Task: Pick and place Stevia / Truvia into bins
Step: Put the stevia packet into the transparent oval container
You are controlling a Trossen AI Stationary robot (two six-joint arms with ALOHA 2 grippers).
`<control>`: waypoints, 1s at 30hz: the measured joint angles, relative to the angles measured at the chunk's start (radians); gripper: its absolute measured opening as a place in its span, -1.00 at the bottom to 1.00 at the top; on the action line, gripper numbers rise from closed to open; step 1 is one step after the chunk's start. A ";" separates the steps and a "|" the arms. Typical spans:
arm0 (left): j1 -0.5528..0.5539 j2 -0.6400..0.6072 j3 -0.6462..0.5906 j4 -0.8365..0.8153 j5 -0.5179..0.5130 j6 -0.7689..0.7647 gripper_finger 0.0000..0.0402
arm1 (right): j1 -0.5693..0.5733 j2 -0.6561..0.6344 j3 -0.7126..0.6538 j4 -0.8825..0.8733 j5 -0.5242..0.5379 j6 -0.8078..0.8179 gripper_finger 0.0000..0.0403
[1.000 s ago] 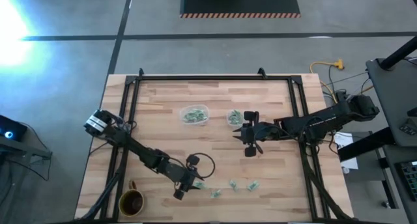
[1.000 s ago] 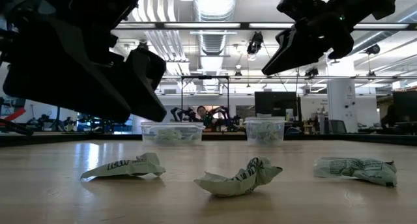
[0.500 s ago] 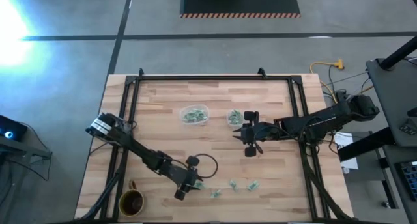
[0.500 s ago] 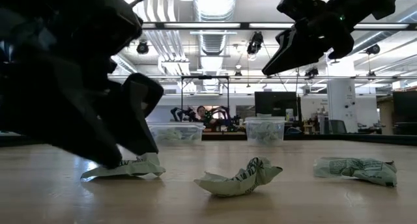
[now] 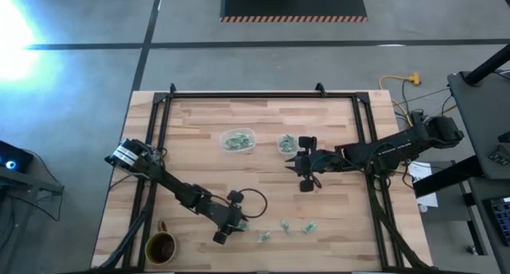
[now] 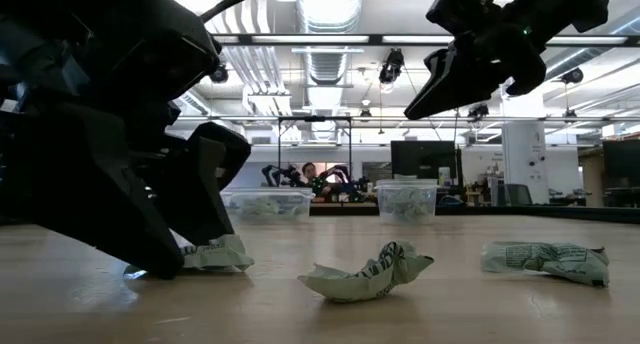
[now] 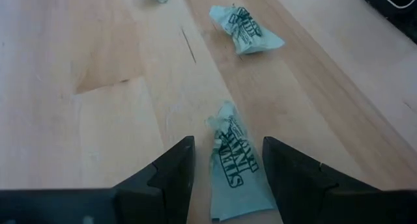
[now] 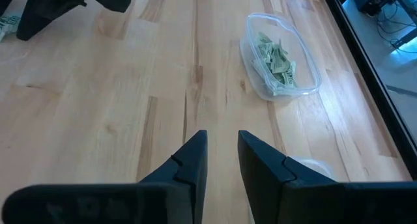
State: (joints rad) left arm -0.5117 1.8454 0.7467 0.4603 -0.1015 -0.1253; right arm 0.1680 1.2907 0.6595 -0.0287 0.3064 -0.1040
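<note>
— Where is your left gripper [image 7: 225, 168]?

— Down at the table's [image 5: 199, 138] near edge, fingers spread, a crumpled Stevia packet [image 7: 236, 168] lying between them on the wood. Three more packets [image 5: 284, 225] lie just beyond it along that edge.

— And the right gripper [image 8: 221, 152]?

— I have it raised over mid-table beside the square bin [image 5: 286, 143], fingers close together, only a narrow gap, holding nothing. The wider bin [image 5: 237, 140] sits near it; both bins hold packets.
</note>
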 joint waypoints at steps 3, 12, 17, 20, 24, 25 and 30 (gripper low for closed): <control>0.000 0.000 0.000 0.000 0.013 0.000 -0.18 | 0.000 0.000 -0.002 0.000 0.000 0.000 -0.62; 0.000 0.000 0.000 -0.005 0.018 0.008 -0.40 | 0.000 0.000 -0.002 0.000 0.000 0.000 -0.66; 0.001 0.000 0.000 -0.005 0.023 0.028 -0.63 | 0.000 0.000 -0.002 0.000 0.000 0.000 -0.63; 0.001 0.000 0.000 -0.005 0.022 0.035 -0.73 | 0.000 0.000 -0.002 0.000 0.000 0.000 -0.63; 0.002 0.000 0.000 -0.005 0.021 0.061 -0.82 | 0.000 0.000 -0.002 0.000 0.001 0.000 -0.65; 0.002 0.000 0.001 -0.006 0.020 0.062 -0.84 | 0.000 0.000 -0.002 0.000 0.001 0.000 -0.66; 0.006 -0.005 0.002 -0.008 0.011 0.067 -0.89 | 0.000 0.000 -0.002 0.000 0.001 0.000 -0.67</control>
State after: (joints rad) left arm -0.5059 1.8405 0.7483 0.4519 -0.0900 -0.0586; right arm 0.1678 1.2907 0.6579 -0.0284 0.3069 -0.1043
